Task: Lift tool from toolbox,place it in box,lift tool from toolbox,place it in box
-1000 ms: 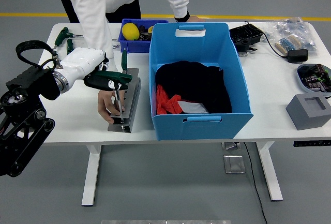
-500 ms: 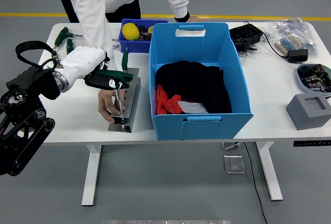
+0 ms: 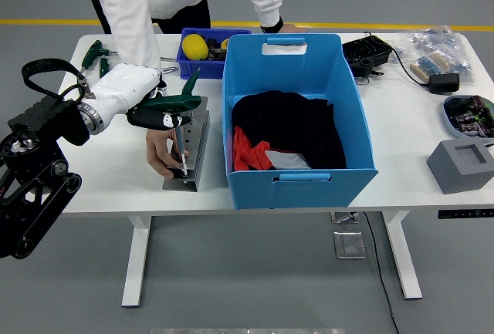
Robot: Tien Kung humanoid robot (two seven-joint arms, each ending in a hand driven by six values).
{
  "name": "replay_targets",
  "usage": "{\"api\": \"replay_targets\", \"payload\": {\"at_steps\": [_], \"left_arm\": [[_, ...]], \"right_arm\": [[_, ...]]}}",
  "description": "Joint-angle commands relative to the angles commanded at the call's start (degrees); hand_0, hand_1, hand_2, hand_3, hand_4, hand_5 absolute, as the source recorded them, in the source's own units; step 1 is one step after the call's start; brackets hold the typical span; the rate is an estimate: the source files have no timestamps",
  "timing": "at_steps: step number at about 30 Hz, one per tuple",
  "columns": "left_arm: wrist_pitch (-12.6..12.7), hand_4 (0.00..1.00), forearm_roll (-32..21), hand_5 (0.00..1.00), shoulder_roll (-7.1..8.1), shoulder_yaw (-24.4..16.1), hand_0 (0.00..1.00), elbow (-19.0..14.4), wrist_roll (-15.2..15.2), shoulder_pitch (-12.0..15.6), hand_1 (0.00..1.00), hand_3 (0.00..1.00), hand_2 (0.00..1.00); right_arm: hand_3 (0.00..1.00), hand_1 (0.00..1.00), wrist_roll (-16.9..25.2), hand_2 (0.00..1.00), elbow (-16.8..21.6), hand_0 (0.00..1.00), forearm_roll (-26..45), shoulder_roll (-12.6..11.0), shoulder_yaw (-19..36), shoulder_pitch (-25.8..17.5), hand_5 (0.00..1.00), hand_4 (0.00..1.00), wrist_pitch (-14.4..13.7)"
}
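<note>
From my feed, the left hand point(image 3: 158, 114) has a glossy white plastic shell with black fingers, closed on a tool point(image 3: 179, 104) with a green rubbery-looking handle and a thin bright metal shaft. The toolbox point(image 3: 190, 149) under it looks like dull grey metal. The box point(image 3: 296, 118) is smooth blue plastic with black and red cloth point(image 3: 285, 137) inside. The counter point(image 3: 401, 141) is matt white.

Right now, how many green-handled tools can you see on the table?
4: one in the left hand above the toolbox, one standing in the toolbox just behind it, two at the table's far-left corner. The sleeve may hide more.
</note>
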Motion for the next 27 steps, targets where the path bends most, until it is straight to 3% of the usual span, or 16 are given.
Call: {"api": "replay_targets", "payload": {"at_steps": [15,27], "left_arm": [[1.1,0.88,0.0,0.625,-0.3,-0.5,0.111,-1.1,-0.5,-0.5,0.002,0.057,0.002],[0.2,0.871,0.0,0.581,-0.16,-0.4,0.111,-3.8,0.1,-1.5,0.002,0.055,0.002]], "right_arm": [[0.662,0.717,0.1,0.781,0.0,0.726,0.1,0.0,-0.1,0.1,0.714,0.9,0.0],[0.661,0.716,0.1,0.781,0.0,0.726,-0.2,0.0,0.1,0.1,0.712,0.899,-0.1]]}}
